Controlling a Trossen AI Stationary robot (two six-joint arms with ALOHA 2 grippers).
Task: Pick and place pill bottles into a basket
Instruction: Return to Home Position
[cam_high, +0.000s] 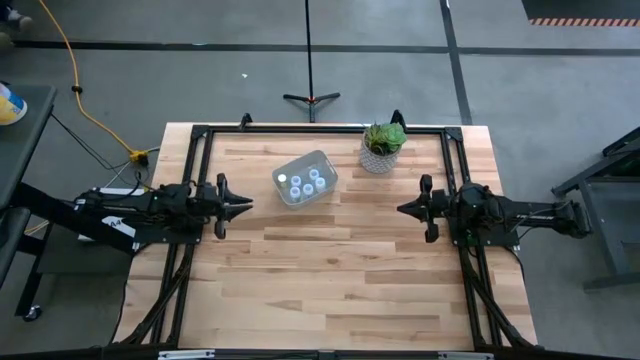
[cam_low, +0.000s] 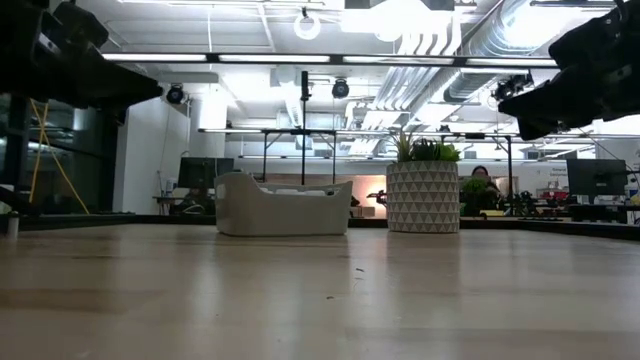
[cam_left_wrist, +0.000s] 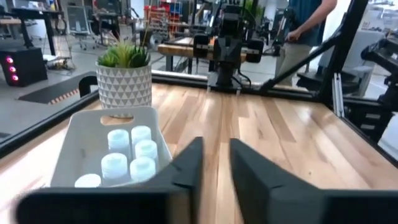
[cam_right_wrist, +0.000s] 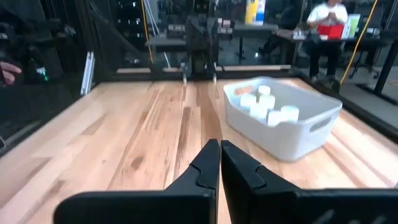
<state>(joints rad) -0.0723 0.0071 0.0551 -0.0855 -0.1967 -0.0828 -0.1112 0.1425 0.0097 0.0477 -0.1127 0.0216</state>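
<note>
The light grey basket (cam_high: 304, 177) stands on its base on the table, toward the far side, left of the middle. Several pill bottles with pale round caps (cam_left_wrist: 132, 158) stand upright inside it; they also show in the right wrist view (cam_right_wrist: 266, 104). My left gripper (cam_high: 248, 205) hovers above the table's left side, a little nearer than the basket, open by a narrow gap and empty (cam_left_wrist: 214, 163). My right gripper (cam_high: 402, 209) hovers above the table's right side, shut and empty (cam_right_wrist: 220, 155).
A white patterned pot with a green plant (cam_high: 382, 148) stands right of the basket near the far edge. A black frame (cam_high: 320, 128) runs along the table's far and side edges. Bare wood lies between the two grippers and toward the near edge.
</note>
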